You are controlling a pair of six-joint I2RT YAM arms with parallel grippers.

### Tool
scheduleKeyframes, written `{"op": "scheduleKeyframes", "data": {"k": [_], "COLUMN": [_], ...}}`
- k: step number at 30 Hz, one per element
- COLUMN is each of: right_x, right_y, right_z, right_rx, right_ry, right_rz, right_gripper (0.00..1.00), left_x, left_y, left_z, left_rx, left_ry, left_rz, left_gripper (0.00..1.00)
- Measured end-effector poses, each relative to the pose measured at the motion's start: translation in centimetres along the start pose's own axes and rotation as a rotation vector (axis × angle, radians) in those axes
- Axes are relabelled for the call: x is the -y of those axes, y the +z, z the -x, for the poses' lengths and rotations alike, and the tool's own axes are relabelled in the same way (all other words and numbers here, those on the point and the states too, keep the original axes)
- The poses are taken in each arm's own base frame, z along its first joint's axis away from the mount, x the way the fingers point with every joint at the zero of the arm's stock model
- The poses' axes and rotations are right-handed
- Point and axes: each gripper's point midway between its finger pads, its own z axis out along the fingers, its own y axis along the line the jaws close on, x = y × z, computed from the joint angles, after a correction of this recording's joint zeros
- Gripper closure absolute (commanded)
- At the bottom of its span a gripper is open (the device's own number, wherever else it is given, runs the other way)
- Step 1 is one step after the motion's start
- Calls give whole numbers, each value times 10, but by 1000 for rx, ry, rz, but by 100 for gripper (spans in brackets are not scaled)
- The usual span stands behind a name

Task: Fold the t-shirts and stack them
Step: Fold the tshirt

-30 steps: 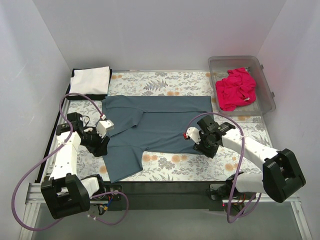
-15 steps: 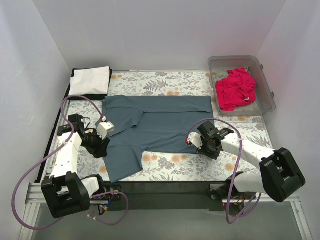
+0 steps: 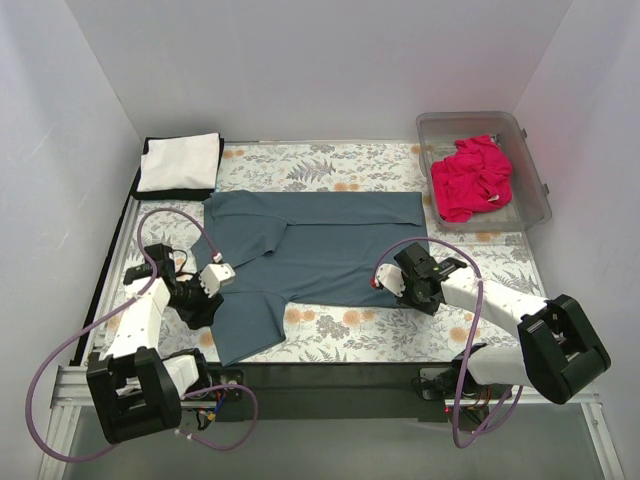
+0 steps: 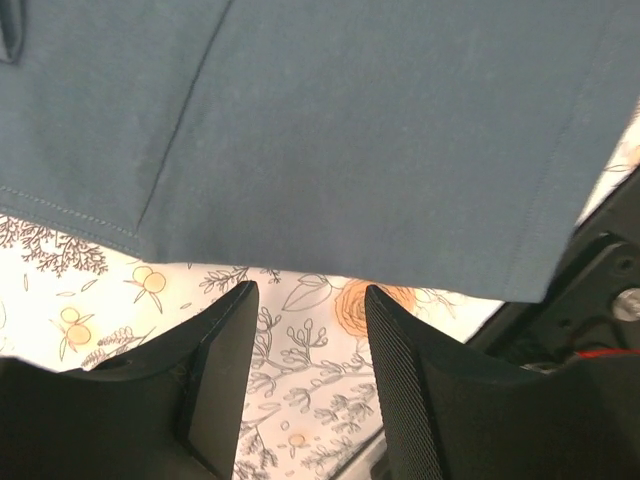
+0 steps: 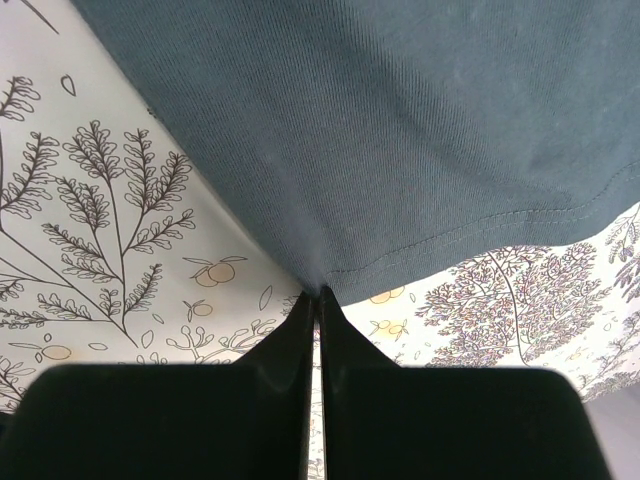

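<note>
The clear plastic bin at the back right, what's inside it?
A crumpled magenta-pink t-shirt lies inside the clear plastic bin. Nothing else shows on the bare part of its floor. Whether anything lies beneath the shirt cannot be seen, since the fabric covers that spot.

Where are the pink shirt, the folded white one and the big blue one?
pink shirt (image 3: 472, 176), top view, middle of the crumpled heap.
white shirt (image 3: 180, 160), top view, centre of its folded top face.
blue shirt (image 3: 330, 235), top view, flat middle of its body.
</note>
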Motion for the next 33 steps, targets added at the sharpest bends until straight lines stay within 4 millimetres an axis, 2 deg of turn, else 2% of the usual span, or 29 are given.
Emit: {"op": "scheduleKeyframes", "data": {"k": [6, 16, 25, 28, 29, 30, 33], "right_x": [0, 0, 1, 1, 1, 1, 1], "right_y": [0, 0, 0, 0, 0, 0, 0], "right_z": [2, 5, 4, 4, 4, 4, 3], "right_rx": [4, 0, -6, -3, -3, -3, -2], "right_ry": [-2, -2, 2, 6, 9, 10, 12], "right_rz": [5, 20, 26, 29, 29, 30, 32], "right_gripper": [99, 99, 99, 99, 99, 99, 99], "left_x": [-2, -25, -20, -18, -18, -16, -14], "left_y": [15, 18, 36, 38, 38, 38, 39], "left_z": [-10, 0, 0, 1, 0, -1, -2], "left_rx": [12, 40, 26, 26, 24, 22, 20], "left_ry": [101, 233, 282, 292, 293, 291, 292], "left_rz": [58, 130, 71, 67, 64, 60, 49], "left_gripper": [59, 62, 64, 73, 78, 88, 100]}}
